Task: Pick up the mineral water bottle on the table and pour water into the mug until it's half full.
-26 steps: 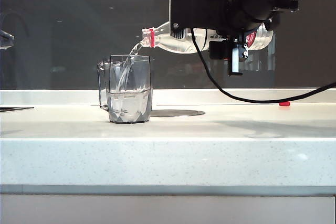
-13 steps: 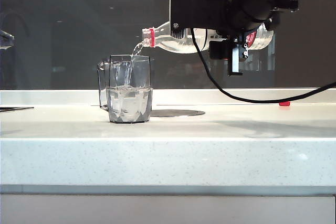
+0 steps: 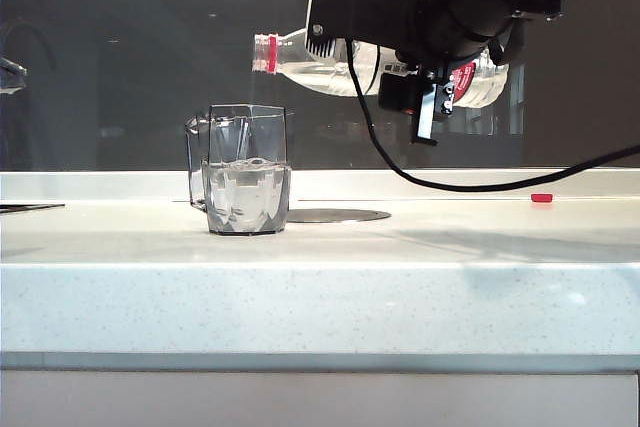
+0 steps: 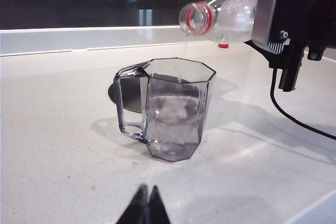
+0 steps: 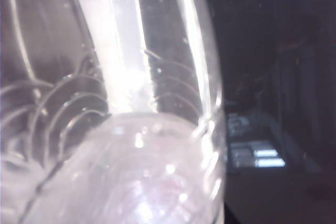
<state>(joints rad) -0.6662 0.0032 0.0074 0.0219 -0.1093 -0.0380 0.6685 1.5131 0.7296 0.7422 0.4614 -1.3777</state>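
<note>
The mineral water bottle [image 3: 345,75] lies almost level in the air, its open red-ringed mouth [image 3: 266,52] above the mug [image 3: 248,172]. My right gripper [image 3: 397,67] is shut on the bottle's body. The clear faceted mug stands on the white table [image 3: 400,297], with water [image 3: 247,192] up to about half its height. No stream shows in the exterior view; the left wrist view shows at most a thin trickle under the bottle [image 4: 226,17], above the mug [image 4: 173,108]. My left gripper [image 4: 147,205] hovers low over the table short of the mug, shut and empty. The bottle [image 5: 131,129] fills the right wrist view.
A dark round disc [image 3: 335,215] lies flat on the table just behind the mug. A small red cap [image 3: 541,197] sits at the back right. A black cable [image 3: 450,185] sags from the right arm toward the table. A raised ledge runs along the back.
The bottle's mouth has lifted and shifted left, and the wrist has rolled back. The stream into the mug has stopped. The water in the mug stands slightly higher.
</note>
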